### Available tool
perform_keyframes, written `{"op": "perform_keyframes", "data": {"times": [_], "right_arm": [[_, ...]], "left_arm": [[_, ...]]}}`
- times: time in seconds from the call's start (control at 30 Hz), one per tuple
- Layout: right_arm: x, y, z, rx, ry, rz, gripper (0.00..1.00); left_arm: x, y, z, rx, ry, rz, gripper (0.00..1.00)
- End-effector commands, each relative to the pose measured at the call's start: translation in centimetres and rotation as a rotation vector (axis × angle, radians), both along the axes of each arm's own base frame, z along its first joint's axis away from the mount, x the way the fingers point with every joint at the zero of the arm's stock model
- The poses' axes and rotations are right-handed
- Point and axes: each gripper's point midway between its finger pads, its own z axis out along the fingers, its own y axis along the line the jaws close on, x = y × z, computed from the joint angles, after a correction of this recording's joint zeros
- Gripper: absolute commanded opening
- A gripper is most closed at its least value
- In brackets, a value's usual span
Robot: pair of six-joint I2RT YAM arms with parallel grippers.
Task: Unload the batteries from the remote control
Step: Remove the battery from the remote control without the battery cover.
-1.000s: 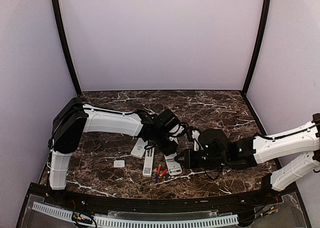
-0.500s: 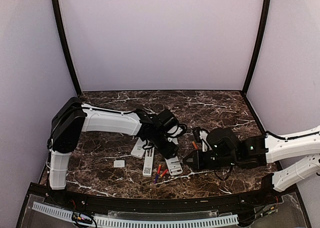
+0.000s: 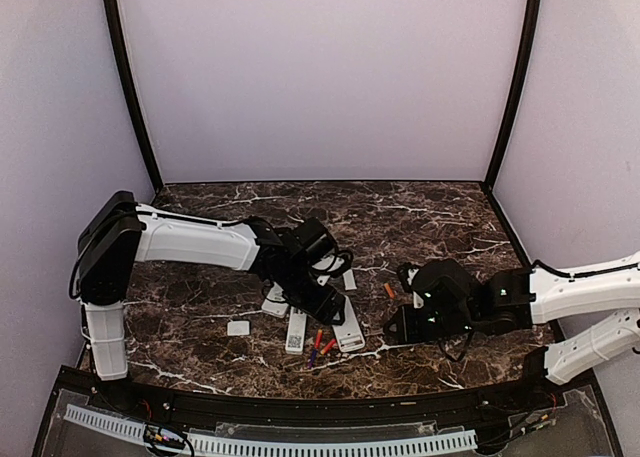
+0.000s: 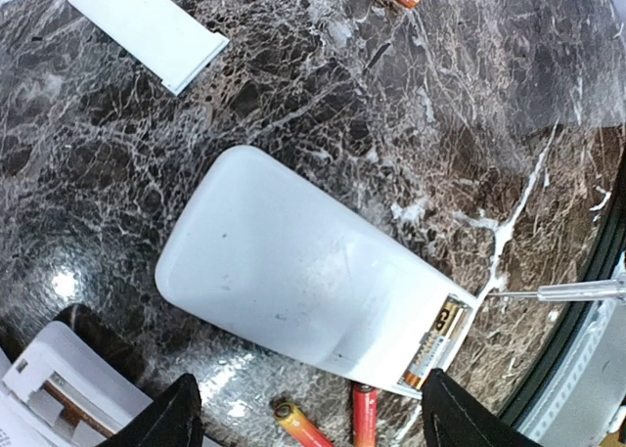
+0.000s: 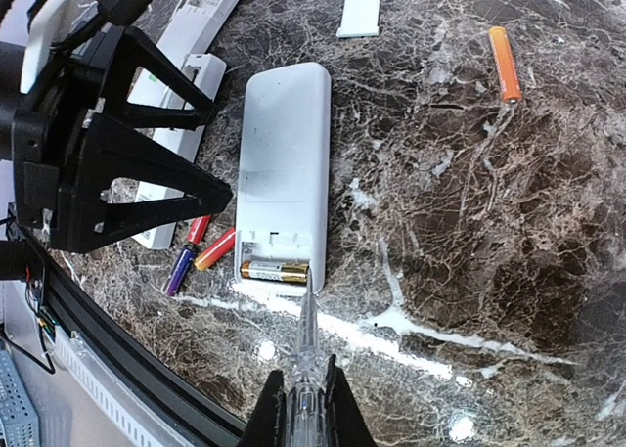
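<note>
A white remote (image 5: 284, 163) lies face down with its battery bay open at the near end; one gold battery (image 5: 274, 269) sits in the bay. My right gripper (image 5: 305, 393) is shut on a clear screwdriver (image 5: 306, 339), whose tip touches the bay's right corner. My left gripper (image 4: 311, 413) is open and empty just above the remote (image 4: 293, 271), by its left edge. Loose batteries (image 5: 200, 229) in red, orange and purple lie left of the bay. Another orange battery (image 5: 504, 63) lies apart at the far right. In the top view the remote (image 3: 347, 334) lies between both grippers.
Two other white remotes (image 5: 186, 36) lie left of the left gripper. A flat white cover (image 5: 362, 5) lies beyond the remote, and another cover (image 3: 238, 328) lies further left. The table's black front rim (image 5: 127, 369) runs close below the loose batteries.
My right gripper has drawn back to the right with the screwdriver, away from the remote's middle. My left arm has shifted a little left and nearer the front edge.
</note>
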Motion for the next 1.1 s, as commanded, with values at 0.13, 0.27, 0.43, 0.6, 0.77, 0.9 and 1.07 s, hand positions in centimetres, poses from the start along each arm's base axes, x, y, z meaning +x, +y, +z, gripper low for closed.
{"op": "perform_keyframes", "data": {"times": [0.13, 0.27, 0.43, 0.6, 0.77, 0.9, 1.07], "right_arm": [[1.3, -0.4, -1.6, -0.043, -0.009, -0.041, 0.00], [1.3, 0.5, -2.1, -0.048, -0.004, -0.010, 0.00], [0.8, 2.8, -1.6, 0.002, -0.012, 0.080, 0.00], [0.4, 5.2, 0.0, 0.082, -0.050, 0.155, 0.00], [0.2, 5.9, 1.1, 0.125, -0.069, 0.171, 0.00], [0.0, 4.8, 1.5, 0.132, -0.068, 0.142, 0.00], [-0.2, 2.5, 2.6, 0.160, -0.079, 0.079, 0.00]], "left_arm": [[-0.9, -0.7, 1.0, -0.153, 0.131, 0.116, 0.77], [-0.4, -0.8, 0.4, -0.170, 0.148, 0.143, 0.77], [0.2, -1.7, -0.1, -0.212, 0.157, 0.140, 0.77], [0.2, -3.1, -0.6, -0.241, 0.173, 0.087, 0.77], [-0.1, -4.8, -0.3, -0.310, 0.196, 0.018, 0.77], [-1.2, -6.5, 0.5, -0.380, 0.239, -0.068, 0.76], [-2.6, -8.3, 0.5, -0.415, 0.267, -0.150, 0.76]]}}
